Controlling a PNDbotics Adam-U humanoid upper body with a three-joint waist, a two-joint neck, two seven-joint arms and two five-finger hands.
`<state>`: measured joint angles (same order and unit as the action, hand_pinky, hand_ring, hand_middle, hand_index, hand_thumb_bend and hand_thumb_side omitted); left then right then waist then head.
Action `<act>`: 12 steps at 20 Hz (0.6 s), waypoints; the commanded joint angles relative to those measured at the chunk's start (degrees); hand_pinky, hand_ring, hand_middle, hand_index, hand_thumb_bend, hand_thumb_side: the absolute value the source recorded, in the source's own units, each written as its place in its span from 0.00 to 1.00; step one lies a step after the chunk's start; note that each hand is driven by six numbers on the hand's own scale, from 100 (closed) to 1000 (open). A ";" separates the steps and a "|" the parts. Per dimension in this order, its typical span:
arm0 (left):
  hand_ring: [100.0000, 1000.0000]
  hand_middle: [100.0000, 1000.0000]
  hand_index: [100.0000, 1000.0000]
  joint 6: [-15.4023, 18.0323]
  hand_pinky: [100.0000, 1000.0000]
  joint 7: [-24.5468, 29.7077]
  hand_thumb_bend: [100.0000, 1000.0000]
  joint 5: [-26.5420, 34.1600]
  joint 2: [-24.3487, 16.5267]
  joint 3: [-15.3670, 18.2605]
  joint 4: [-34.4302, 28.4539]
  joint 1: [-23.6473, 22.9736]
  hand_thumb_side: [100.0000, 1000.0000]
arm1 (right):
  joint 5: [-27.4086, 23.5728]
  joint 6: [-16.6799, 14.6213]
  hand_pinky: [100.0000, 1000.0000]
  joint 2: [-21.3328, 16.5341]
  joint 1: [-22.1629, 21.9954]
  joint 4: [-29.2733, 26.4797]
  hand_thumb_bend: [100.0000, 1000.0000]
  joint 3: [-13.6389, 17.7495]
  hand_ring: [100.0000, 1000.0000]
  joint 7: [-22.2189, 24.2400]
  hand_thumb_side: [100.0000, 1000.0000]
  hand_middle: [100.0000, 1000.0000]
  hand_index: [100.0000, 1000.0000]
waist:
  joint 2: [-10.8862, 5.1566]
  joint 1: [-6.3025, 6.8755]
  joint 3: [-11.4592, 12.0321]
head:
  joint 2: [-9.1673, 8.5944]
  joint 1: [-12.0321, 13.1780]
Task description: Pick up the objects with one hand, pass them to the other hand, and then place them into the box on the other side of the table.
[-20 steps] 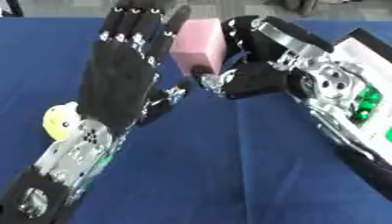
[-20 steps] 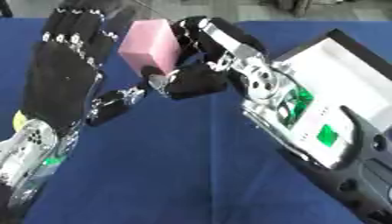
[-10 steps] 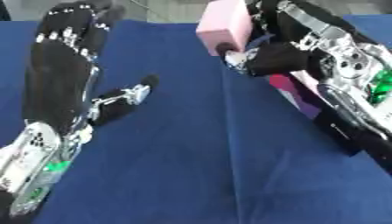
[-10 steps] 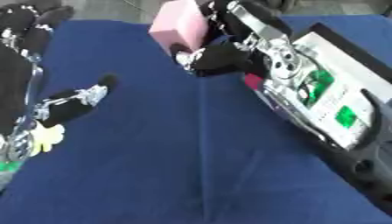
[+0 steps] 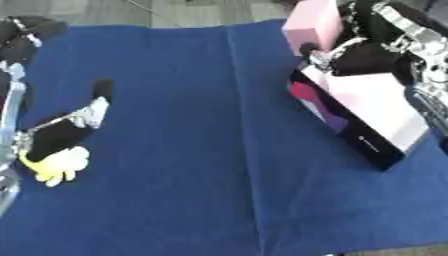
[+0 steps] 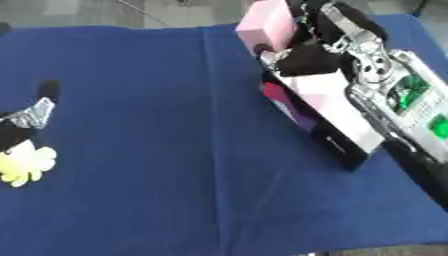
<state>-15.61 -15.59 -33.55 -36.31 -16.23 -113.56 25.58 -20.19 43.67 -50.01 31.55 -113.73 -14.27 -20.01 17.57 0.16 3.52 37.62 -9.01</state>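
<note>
Right robot hand grasping pink block — now over box; left robot hand withdrawn, released.

Bright, even overhead light falls on the deep blue tablecloth; both views are soft with motion blur, shadows faint, the white-lined box slightly washed out.

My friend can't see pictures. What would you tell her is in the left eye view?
The right robot hand holds a pink block above the far end of an open box on a blue table. The left robot hand hovers open at the left edge, beside a small yellow toy.
</note>
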 commanded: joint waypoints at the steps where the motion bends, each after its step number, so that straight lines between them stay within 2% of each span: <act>1: 0.71 0.73 0.82 0.46 0.80 0.86 0.16 8.23 -2.76 2.82 -1.03 -0.34 0.53 | 0.10 2.42 0.62 -4.89 -2.09 -0.86 0.26 3.21 0.64 -3.17 0.00 0.35 0.36 | -0.85 0.11 0.04 | -1.28 -1.21; 8: 0.68 0.71 0.82 -0.42 0.81 1.39 0.05 25.54 -4.01 5.80 -1.03 -1.77 0.63 | 1.95 7.67 0.67 -8.55 -8.10 -0.86 0.29 5.63 0.67 -10.42 0.00 0.39 0.39 | -0.43 0.42 0.46 | -2.46 -2.20; 12: 0.68 0.71 0.82 -0.83 0.81 2.25 0.03 32.61 -4.48 6.55 -1.03 -1.71 0.68 | 1.62 8.26 0.70 -9.57 -10.67 -0.86 0.32 5.87 0.71 -14.14 0.00 0.43 0.44 | -0.13 0.63 1.18 | -2.95 -2.76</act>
<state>-16.35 -13.66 -3.14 -38.81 -10.80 -113.57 23.52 -18.74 41.46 -57.02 20.56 -113.73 -9.51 -22.62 18.27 0.74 4.74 35.56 -11.43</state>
